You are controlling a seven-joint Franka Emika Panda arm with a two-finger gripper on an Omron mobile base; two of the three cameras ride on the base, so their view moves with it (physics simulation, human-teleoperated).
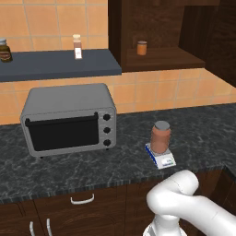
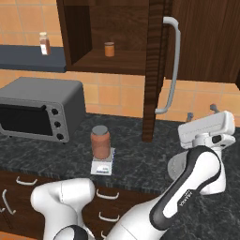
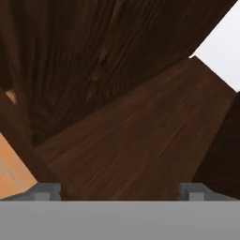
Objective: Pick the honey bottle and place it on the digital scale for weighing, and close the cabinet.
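Reddish-brown honey bottle (image 1: pixel 160 138) upright on digital scale (image 1: pixel 161 158), on dark table (image 1: pixel 69 168) right of toaster oven (image 1: pixel 69 119). Cabinet (image 2: pixel 154 70) door ajar, silver handle (image 2: pixel 172 65) facing out. Gripper (image 2: pixel 201 111) raised right of door, jaws spread wide, empty. Small orange jar (image 2: pixel 109 48) on cabinet shelf.

A grey toaster oven (image 1: pixel 69 120) stands on the dark stone counter (image 1: pixel 207 129), far to the hand's left. Above it a grey shelf (image 1: pixel 55 64) carries a slim white-labelled bottle (image 1: pixel 77 46) and a dark jar (image 1: pixel 4 50). Drawers (image 2: pixel 110 206) sit below the counter.
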